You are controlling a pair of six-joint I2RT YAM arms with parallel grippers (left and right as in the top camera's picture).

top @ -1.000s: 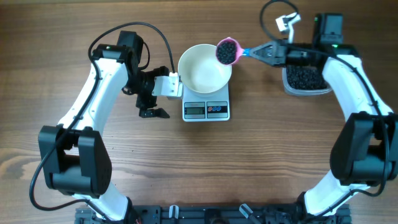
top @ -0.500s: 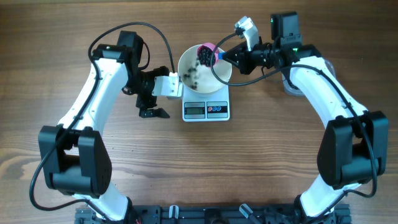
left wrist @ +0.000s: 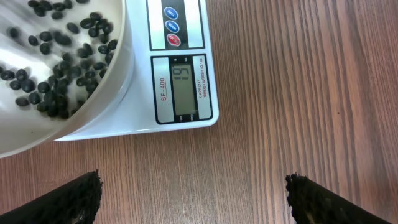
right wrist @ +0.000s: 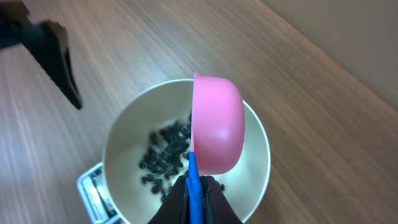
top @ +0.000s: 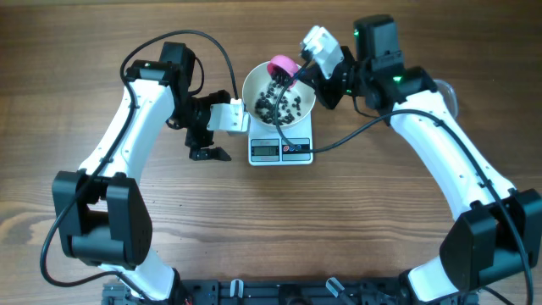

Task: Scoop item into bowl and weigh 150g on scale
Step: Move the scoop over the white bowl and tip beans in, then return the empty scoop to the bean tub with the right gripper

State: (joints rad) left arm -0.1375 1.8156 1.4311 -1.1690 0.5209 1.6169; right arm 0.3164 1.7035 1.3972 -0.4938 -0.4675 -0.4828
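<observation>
Left gripper (top: pixel 204 141) hovers with its black fingers (left wrist: pixel 68 199) spread wide and holding nothing, low over the wooden table (top: pixel 102 220) just left of the scale (top: pixel 281 150). That small white kitchen scale sits toward the far edge of the table, about midway across; its grey display faces the near edge and appears to read 19. On the scale stands the glossy white bowl (top: pixel 254 85), hiding most of the scale's top. Small black beans (top: pixel 275 103) lie scattered loosely across the bowl's floor. Above the bowl's far right rim hangs a pink scoop (right wrist: pixel 216 130), tipped on its side with its mouth turned toward the bowl. Right gripper (right wrist: pixel 196 194) is clamped tight on the scoop's blue handle (right wrist: pixel 193 177), reaching in from the right.
</observation>
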